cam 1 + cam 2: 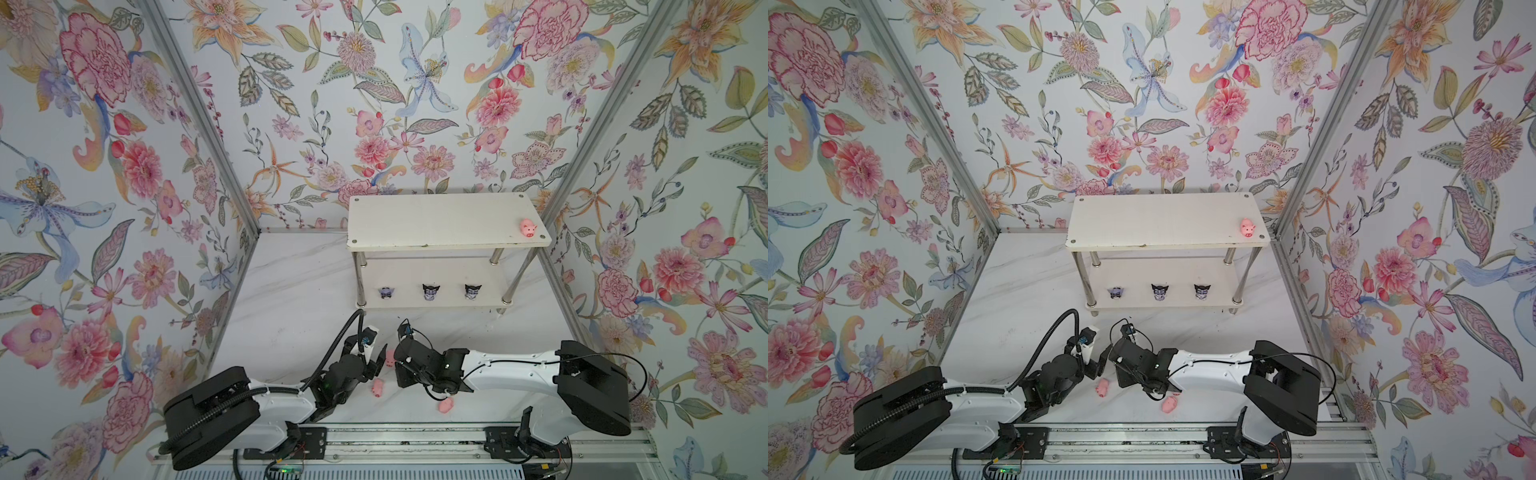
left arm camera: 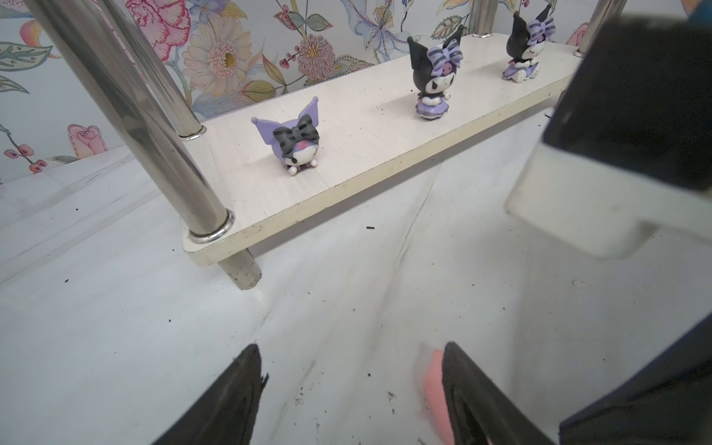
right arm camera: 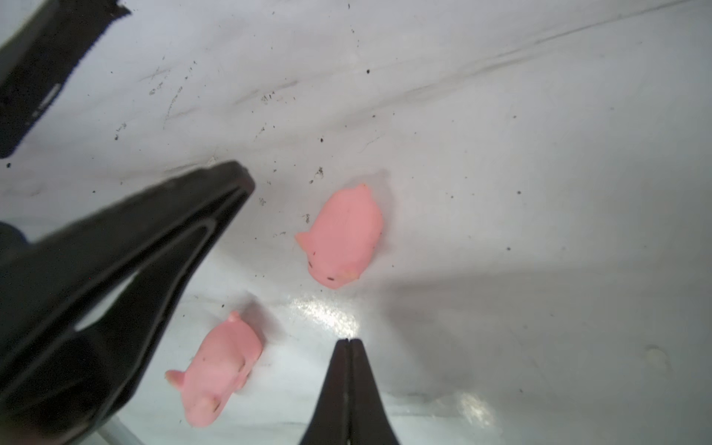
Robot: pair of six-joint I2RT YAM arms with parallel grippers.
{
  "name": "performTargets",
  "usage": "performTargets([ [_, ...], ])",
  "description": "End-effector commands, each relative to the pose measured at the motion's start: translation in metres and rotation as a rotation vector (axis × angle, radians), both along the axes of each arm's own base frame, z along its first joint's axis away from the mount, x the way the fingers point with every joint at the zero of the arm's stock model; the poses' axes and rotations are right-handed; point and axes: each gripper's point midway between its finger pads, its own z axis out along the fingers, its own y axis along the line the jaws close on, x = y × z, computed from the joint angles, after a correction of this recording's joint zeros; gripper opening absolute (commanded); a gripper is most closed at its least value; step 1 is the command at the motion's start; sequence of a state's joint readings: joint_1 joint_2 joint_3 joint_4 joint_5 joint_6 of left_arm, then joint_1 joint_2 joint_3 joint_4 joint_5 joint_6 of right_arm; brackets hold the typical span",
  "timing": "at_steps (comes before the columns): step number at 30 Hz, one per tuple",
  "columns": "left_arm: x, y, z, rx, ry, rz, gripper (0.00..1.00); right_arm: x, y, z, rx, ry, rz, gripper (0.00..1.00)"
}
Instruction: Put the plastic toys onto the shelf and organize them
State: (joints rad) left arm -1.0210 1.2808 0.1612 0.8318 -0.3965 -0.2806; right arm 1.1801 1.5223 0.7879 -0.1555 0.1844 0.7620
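The white two-tier shelf (image 1: 436, 220) stands at the back right. One pink pig (image 1: 528, 227) sits on its top board. Three purple-and-white figures (image 1: 430, 291) stand in a row on the lower board (image 2: 366, 146). Three more pigs lie on the table: one (image 1: 390, 357) between the two grippers, one (image 1: 377, 388) nearer the front, one (image 1: 445, 404) under the right arm. My left gripper (image 2: 350, 354) is open over bare table, and a pig (image 2: 433, 385) shows partly hidden behind one finger. My right gripper (image 3: 348, 341) is shut on nothing, with two pigs (image 3: 215, 377) (image 3: 343, 239) lying close ahead.
Floral walls (image 1: 124, 208) close in the left, back and right sides. The shelf's chrome legs (image 2: 154, 127) rise near my left gripper. The right arm's black and white body (image 2: 616, 154) hangs close beside it. A metal rail (image 1: 395, 440) runs along the front edge.
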Motion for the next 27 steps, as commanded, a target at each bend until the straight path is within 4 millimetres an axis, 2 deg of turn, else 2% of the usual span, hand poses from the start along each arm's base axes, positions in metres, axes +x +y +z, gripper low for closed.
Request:
performTargets([
  [1,-0.001,-0.002,0.004,-0.034,0.0,-0.002,0.75,0.001,-0.017,0.009,-0.021,-0.017,-0.008,0.03],
  [6,0.0,-0.001,0.003,-0.033,0.001,-0.001,0.75,0.006,-0.035,0.03,-0.012,-0.048,-0.031,0.04],
  [12,0.0,-0.001,0.003,-0.031,0.001,0.001,0.75,0.016,-0.067,0.055,-0.016,-0.073,-0.071,0.05],
  [22,0.0,-0.004,0.0,-0.025,0.009,-0.003,0.75,0.028,-0.115,0.125,0.032,-0.144,-0.122,0.07],
  [24,0.001,-0.004,-0.001,-0.023,0.01,-0.003,0.75,0.027,-0.12,0.129,0.038,-0.142,-0.125,0.07],
  [27,0.001,-0.004,-0.002,-0.019,0.011,-0.001,0.75,0.025,-0.12,0.124,0.049,-0.114,-0.133,0.08],
])
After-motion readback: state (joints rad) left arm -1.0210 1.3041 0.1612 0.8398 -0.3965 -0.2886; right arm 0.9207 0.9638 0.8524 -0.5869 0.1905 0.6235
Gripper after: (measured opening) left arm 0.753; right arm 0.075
